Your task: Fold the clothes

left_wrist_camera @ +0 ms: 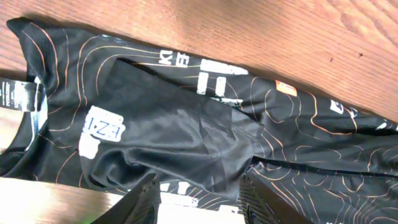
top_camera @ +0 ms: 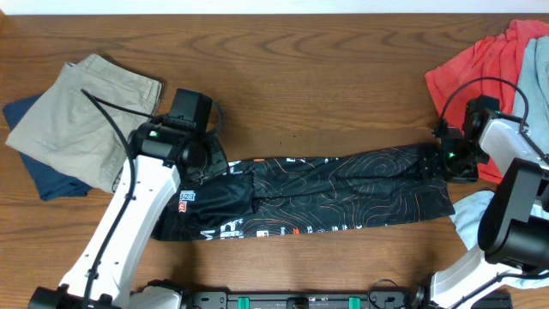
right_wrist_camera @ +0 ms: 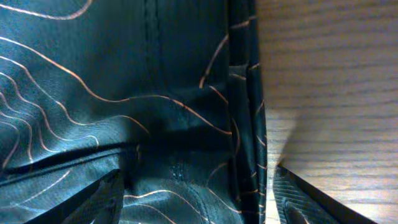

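Left pincer (left_wrist_camera: 202, 210) and right pincer (right_wrist_camera: 199, 202) are both spread over the two ends of a black jersey (top_camera: 326, 193).
The left pincer's dark jaws stand partly apart with nothing clamped, above slick, creased fabric with white block letters. The right pincer is likewise apart, over a stitched edge where cloth meets wood. The jersey is thin, smooth cloth traced with fine orange contour lines. It lies as a long narrow band on the wood-grain table (top_camera: 300, 69), its long axis running left to right and rising slightly rightward. Folded khaki shorts (top_camera: 81, 112) sit at the left and a crumpled red shirt (top_camera: 476, 69) at the right.
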Available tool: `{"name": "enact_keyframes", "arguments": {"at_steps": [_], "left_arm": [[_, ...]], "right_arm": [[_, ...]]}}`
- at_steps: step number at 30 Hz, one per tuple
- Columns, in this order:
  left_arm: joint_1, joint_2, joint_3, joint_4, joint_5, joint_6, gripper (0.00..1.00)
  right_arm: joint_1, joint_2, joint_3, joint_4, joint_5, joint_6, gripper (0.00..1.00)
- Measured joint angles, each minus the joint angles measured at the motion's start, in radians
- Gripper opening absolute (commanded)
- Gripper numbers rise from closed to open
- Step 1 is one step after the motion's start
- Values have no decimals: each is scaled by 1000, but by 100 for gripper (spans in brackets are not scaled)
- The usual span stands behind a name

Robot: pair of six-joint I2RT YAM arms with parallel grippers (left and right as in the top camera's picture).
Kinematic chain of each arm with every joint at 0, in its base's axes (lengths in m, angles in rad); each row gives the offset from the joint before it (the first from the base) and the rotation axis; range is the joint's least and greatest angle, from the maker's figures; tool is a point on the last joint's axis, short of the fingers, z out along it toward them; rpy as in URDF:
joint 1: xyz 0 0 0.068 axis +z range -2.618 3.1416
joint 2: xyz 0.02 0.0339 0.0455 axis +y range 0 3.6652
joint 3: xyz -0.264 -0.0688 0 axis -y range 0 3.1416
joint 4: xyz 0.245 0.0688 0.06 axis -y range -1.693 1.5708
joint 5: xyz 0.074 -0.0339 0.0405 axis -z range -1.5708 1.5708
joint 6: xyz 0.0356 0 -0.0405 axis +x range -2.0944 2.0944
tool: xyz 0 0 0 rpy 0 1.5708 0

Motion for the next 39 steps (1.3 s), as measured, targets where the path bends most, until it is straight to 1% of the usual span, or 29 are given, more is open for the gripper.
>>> {"name": "enact_keyframes", "arguments": {"at_steps": [3, 5, 7, 8, 9, 10, 11, 13, 15, 19, 22, 26, 34, 39], "left_arm": [[0, 0, 0, 0, 0, 0, 44], [1, 0, 0, -1, 0, 0, 44], [1, 0, 0, -2, 0, 0, 44], [1, 0, 0, -2, 0, 0, 44], [1, 0, 0, -3, -1, 0, 44], [1, 0, 0, -2, -1, 0, 44], [1, 0, 0, -3, -2, 0, 44], [1, 0, 0, -3, -3, 0, 44], [1, 0, 0, -3, -3, 0, 44], [1, 0, 0, -3, -6, 0, 44], [1, 0, 0, -3, -7, 2, 44], [1, 0, 0, -4, -7, 4, 44], [1, 0, 0, -3, -15, 5, 44], [1, 0, 0, -3, -18, 8, 44]], "right_arm": [[-1, -20, -31, 38, 4, -5, 72], [-1, -37, -56, 66, 7, -9, 65], [-2, -47, -70, 82, 15, -13, 56], [-3, -48, -72, 86, 20, -13, 45], [-5, -47, -72, 88, 24, -20, 30], [-7, -47, -73, 90, 26, -24, 17], [-7, -47, -75, 91, 24, -22, 9], [-7, -46, -79, 89, 4, -20, 7], [-7, -46, -78, 88, -6, -21, 1], [-10, -45, -74, 81, -14, -16, 1], [-9, -33, -53, 43, -2, 16, 1], [-9, -4, 18, -60, 58, 80, 1], [-8, 0, 245, -232, 112, 162, 1], [26, -1, 266, -298, 93, 200, 1]]}}
